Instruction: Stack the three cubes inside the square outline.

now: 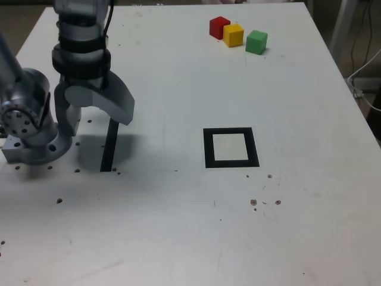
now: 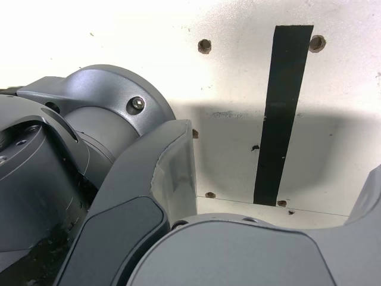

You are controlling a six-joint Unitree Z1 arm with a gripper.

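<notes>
Three cubes sit close together at the table's far side toward the exterior view's right: a red cube [image 1: 219, 27], a yellow cube [image 1: 233, 35] and a green cube [image 1: 256, 42]. The red and yellow ones look to be touching; the green one stands slightly apart. The square outline [image 1: 208, 149], black tape around a white centre, lies mid-table with nothing in it. My gripper [image 1: 95, 118] [image 2: 274, 185] hangs over the table at the exterior view's left, far from both, open with nothing between its fingers. The wrist view shows neither the cubes nor the square.
A straight black tape strip [image 1: 109, 146] [image 2: 284, 107] lies on the table under the gripper. The arm's base [image 1: 30, 134] is bolted at the exterior view's left edge. Small screw holes [image 2: 204, 45] dot the white table [image 1: 178, 226]. Cables hang beyond the right edge.
</notes>
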